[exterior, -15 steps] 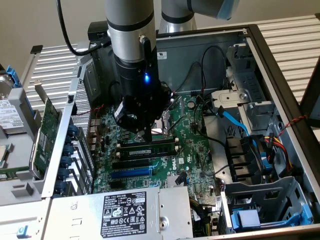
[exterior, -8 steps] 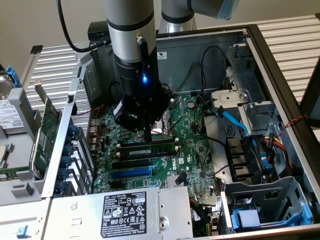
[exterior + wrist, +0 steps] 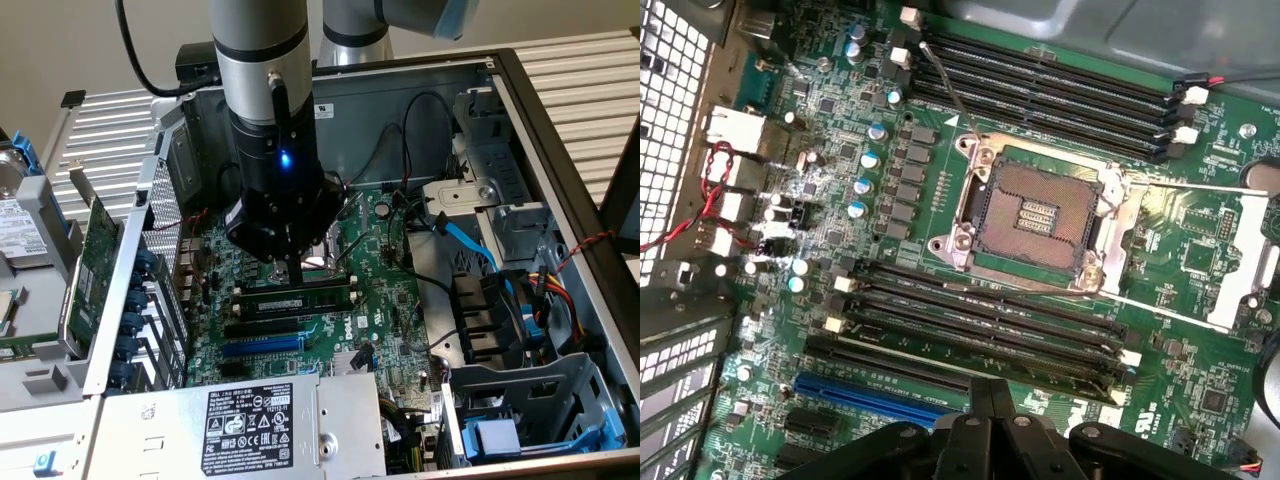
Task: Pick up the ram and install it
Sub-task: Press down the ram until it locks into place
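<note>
The ram (image 3: 300, 298), a long dark-green stick with a pale label strip, stands on edge in one of the black memory slots on the motherboard (image 3: 390, 290), level with the slot. My gripper (image 3: 285, 268) hangs straight over the ram's middle, shut, with its tips at or just above the stick's top edge; I cannot tell if they touch. In the wrist view the shut fingertips (image 3: 990, 395) point down at the near bank of memory slots (image 3: 980, 310), with nothing between them.
An open CPU socket (image 3: 1035, 215) lies between two slot banks; the far bank (image 3: 1050, 95) has white end clips. A blue expansion slot (image 3: 262, 343) and the power supply (image 3: 250, 420) lie nearer. A green expansion card (image 3: 95, 250) leans outside the case. Cables (image 3: 470, 250) and a drive cage (image 3: 530, 400) fill the exterior view's right.
</note>
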You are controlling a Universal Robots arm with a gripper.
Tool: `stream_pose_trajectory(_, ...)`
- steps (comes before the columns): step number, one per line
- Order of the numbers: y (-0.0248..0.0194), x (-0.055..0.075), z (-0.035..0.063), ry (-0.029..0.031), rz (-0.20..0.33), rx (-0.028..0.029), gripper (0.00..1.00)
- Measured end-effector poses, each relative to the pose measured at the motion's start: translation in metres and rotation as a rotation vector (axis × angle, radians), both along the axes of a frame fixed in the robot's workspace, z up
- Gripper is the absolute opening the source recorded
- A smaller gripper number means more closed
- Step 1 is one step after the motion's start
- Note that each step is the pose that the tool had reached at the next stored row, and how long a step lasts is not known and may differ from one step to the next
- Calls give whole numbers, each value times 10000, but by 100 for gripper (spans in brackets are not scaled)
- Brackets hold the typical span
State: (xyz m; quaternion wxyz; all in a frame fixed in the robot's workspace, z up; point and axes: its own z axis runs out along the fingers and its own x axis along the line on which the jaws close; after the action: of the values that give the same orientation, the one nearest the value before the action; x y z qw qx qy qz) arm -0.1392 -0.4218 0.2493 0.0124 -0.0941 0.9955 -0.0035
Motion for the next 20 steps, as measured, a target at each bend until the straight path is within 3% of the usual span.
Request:
stream_pose_trajectory(15,0,0,0,0,-2204,-1,11)
stream_pose_trajectory(20,0,0,0,0,-2312,0,11)
